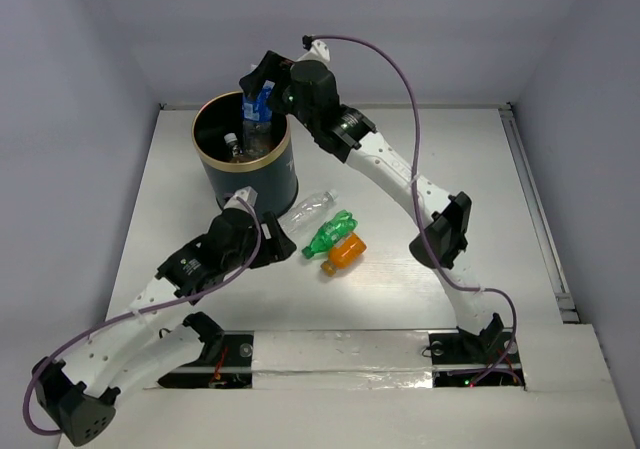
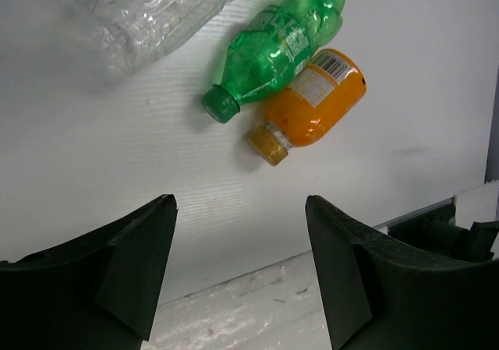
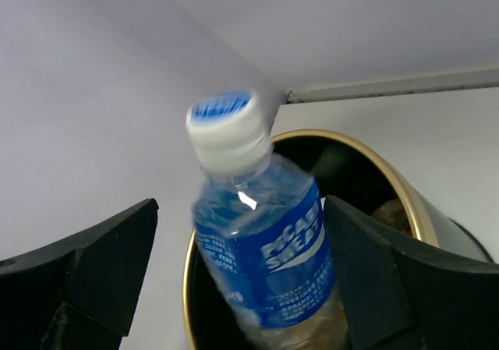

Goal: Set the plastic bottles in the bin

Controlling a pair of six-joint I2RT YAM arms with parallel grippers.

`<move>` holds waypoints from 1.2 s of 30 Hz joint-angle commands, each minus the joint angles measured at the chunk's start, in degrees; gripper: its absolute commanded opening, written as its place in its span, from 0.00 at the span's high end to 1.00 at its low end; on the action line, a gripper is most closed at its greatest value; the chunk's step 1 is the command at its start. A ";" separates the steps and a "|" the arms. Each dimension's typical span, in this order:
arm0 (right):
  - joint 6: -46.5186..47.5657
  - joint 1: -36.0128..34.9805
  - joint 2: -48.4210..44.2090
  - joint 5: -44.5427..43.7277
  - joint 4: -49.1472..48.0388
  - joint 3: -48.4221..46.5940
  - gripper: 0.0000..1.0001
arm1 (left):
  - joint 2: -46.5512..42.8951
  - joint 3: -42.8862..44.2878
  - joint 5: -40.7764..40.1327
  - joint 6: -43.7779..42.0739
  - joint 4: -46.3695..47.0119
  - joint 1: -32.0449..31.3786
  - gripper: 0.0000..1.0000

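Note:
The dark bin [image 1: 245, 184] with a gold rim stands at the back left. My right gripper [image 1: 258, 84] hangs over it, open, with a blue-labelled bottle [image 1: 258, 106] loose between the spread fingers, its lower end blurred over the bin's mouth. In the right wrist view that bottle [image 3: 265, 249] sits between the fingers of the gripper [image 3: 240, 203], above the bin's rim [image 3: 390, 175]. A clear bottle [image 1: 232, 144] lies inside the bin. My left gripper [image 1: 272, 234] is open and empty, near a clear bottle [image 1: 310, 206], a green one [image 1: 332, 231] and an orange one [image 1: 345, 252].
In the left wrist view the open gripper [image 2: 242, 200] is short of the green bottle [image 2: 269, 50], the orange bottle [image 2: 316, 97] and the clear bottle [image 2: 152, 15]. A raised white strip [image 1: 340, 349] runs along the near table edge. Walls close the left and back.

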State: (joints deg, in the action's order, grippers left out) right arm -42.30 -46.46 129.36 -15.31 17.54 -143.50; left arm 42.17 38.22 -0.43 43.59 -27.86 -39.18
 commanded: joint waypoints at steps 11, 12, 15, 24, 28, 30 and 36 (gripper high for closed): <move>7.93 -0.48 -16.92 -4.72 0.23 10.66 0.51 | 11.26 14.77 -4.14 -14.67 2.54 -0.20 0.35; 8.37 -0.48 -23.39 -5.08 -1.27 19.14 0.68 | 12.92 15.91 -3.88 -15.55 2.81 -0.20 0.37; 9.61 -0.48 -32.91 -6.48 -6.29 31.93 1.00 | 16.69 18.20 -2.39 -18.80 4.47 -0.20 0.66; -0.48 -0.48 -65.00 -3.68 -8.66 79.93 1.00 | 29.26 24.09 -4.50 -25.74 8.25 -0.20 0.85; -5.06 -0.48 -73.27 0.36 -7.96 92.15 1.00 | 33.67 26.20 -4.14 -28.12 10.01 -0.20 0.54; -7.17 -0.48 -77.39 1.77 -8.14 98.04 0.98 | 36.47 27.78 -4.14 -28.65 10.02 -0.20 0.44; -8.85 -0.48 -80.58 4.50 -6.47 104.39 0.40 | 43.16 31.73 -6.08 -29.27 9.66 -0.20 0.27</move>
State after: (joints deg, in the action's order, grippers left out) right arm -49.32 -46.59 50.09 -13.32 13.08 -39.29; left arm 84.05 66.37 -4.91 15.99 -19.29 -39.18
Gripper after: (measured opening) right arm 0.532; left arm 0.721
